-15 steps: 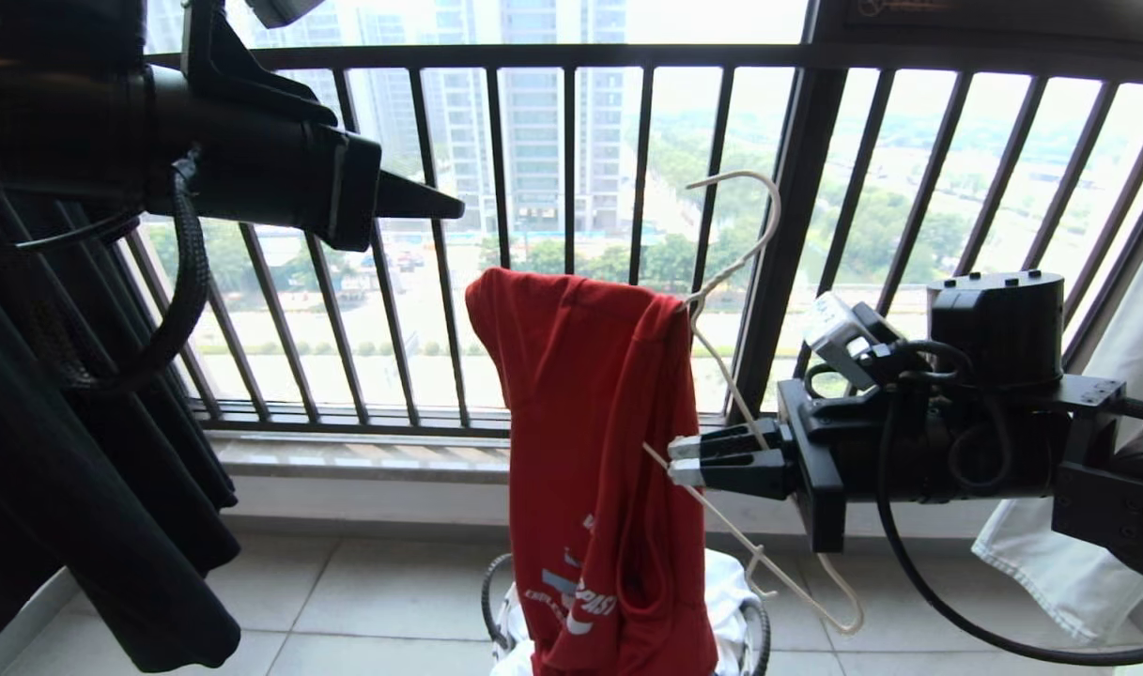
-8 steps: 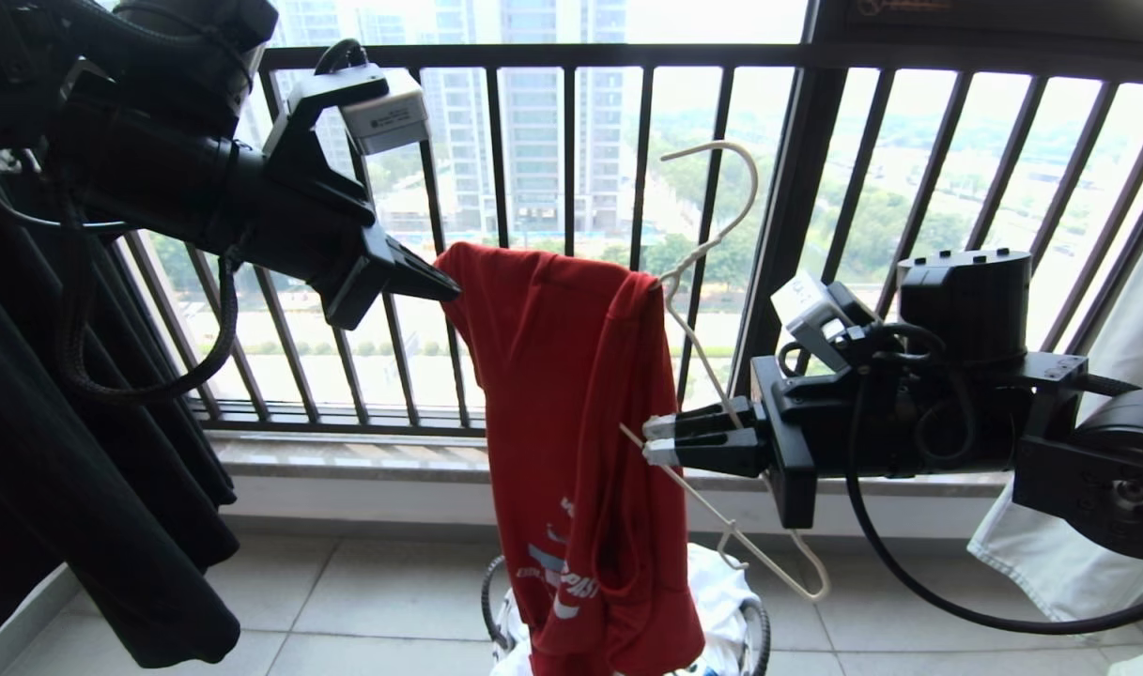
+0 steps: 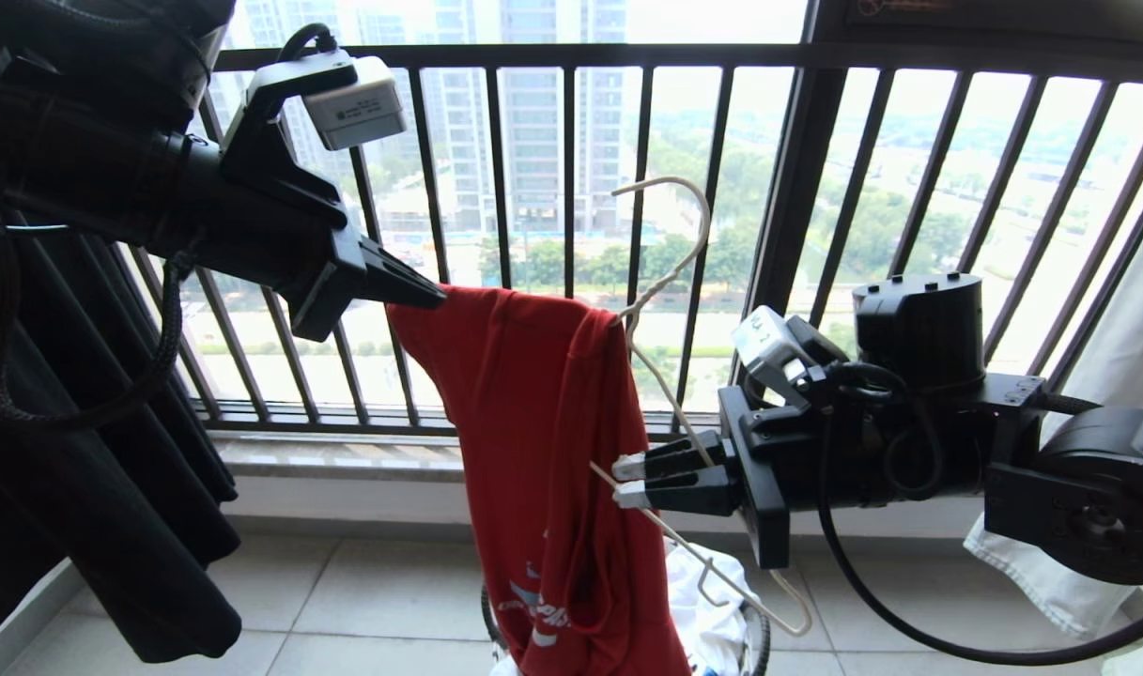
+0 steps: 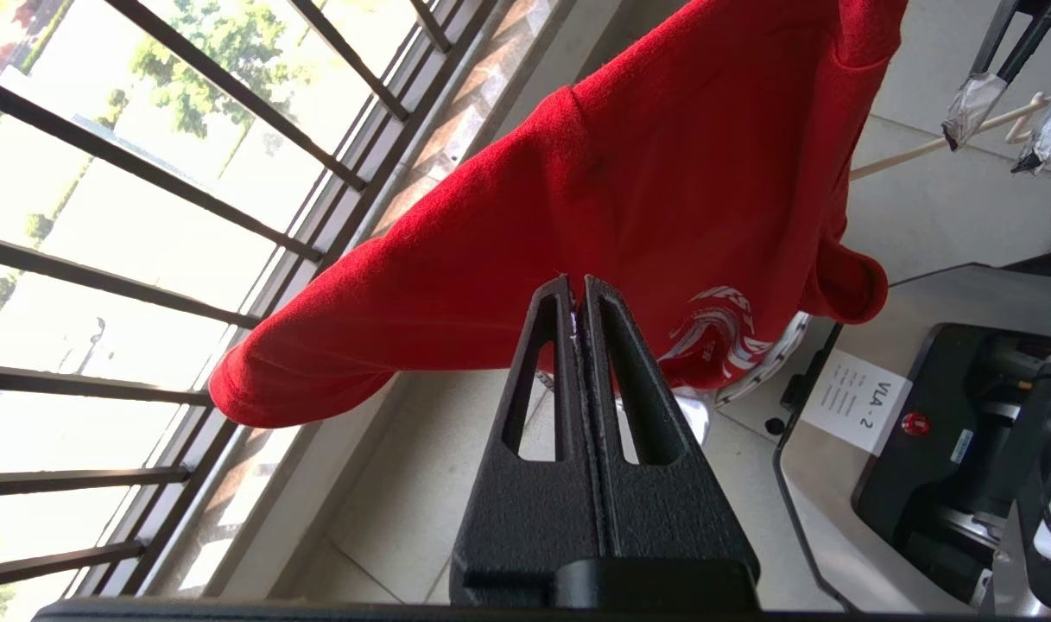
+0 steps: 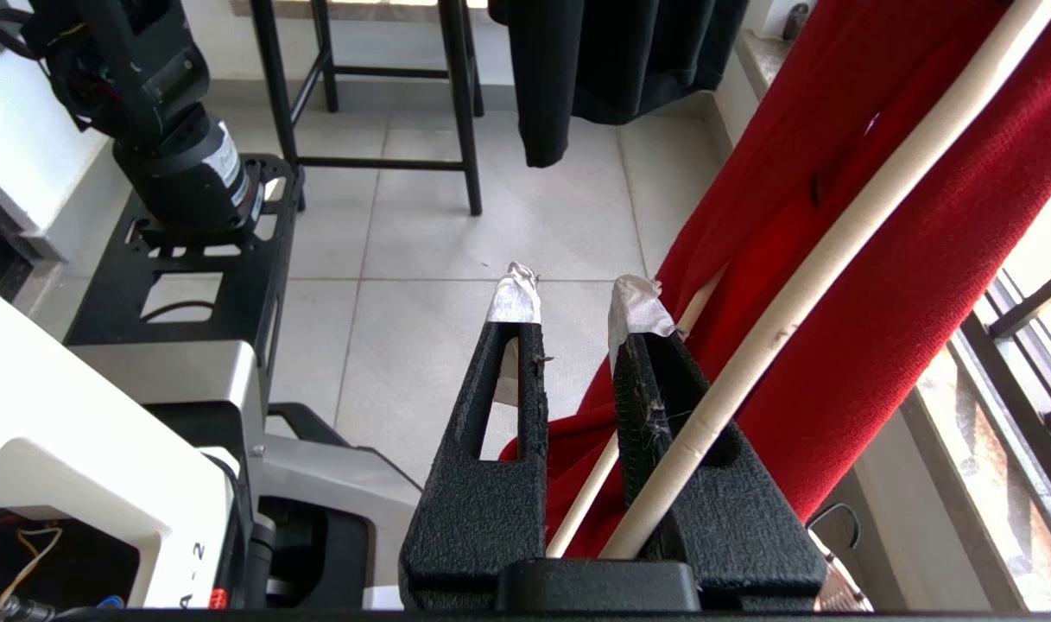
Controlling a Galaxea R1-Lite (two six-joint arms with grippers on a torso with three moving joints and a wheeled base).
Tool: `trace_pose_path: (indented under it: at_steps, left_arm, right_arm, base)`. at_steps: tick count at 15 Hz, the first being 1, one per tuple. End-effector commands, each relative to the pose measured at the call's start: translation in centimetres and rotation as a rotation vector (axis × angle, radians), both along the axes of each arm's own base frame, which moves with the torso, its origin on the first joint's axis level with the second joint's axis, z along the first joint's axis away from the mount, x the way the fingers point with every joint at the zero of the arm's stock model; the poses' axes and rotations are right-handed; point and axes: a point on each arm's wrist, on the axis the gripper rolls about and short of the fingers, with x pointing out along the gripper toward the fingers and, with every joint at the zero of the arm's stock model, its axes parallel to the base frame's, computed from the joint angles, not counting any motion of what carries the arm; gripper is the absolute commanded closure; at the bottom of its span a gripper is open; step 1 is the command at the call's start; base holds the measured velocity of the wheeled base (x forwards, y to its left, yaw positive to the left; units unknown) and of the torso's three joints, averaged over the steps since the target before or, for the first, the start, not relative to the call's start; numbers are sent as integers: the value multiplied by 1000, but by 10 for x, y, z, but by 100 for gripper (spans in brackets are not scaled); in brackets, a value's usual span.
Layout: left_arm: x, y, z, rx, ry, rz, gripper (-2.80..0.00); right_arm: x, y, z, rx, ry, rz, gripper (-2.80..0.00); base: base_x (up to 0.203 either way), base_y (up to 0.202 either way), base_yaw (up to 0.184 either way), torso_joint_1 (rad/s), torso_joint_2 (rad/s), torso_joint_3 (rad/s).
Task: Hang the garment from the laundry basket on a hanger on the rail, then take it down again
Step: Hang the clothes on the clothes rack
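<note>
A: so where are we with this?
B: garment is out of the laundry basket, half draped on the hanger. Right tool grips the hanger, left tool clenched at the sleeve. We haven't reached the rail yet
</note>
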Motion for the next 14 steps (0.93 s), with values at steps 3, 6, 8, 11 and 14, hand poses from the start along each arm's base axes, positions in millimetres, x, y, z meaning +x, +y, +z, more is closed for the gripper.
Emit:
trace_pose_path:
  at_steps: [3, 6, 8, 11, 14]
  left_arm:
    - [-11, 2, 1, -2, -3, -13, 0]
    - [-12, -4, 3, -4, -11, -36, -280]
    - [-14, -6, 1, -2, -1, -45, -280]
    - [-18, -10, 1, 2, 2, -61, -280]
    - [-16, -10, 0, 7, 6, -59, -280]
  right_arm:
    - [0, 6, -5, -6, 9, 21, 0]
    - [0, 6, -6, -10, -4, 26, 0]
    - [1, 6, -6, -11, -15, 26, 0]
    - [6, 2, -11, -35, -117, 31, 0]
    - [7, -5, -9, -79, -180, 42, 0]
  base:
    - [0, 0, 0, 0, 0, 0]
    - [0, 0, 0, 0, 0, 0]
    - [0, 0, 0, 0, 0, 0]
    - [0, 0, 0, 0, 0, 0]
    - [0, 0, 0, 0, 0, 0]
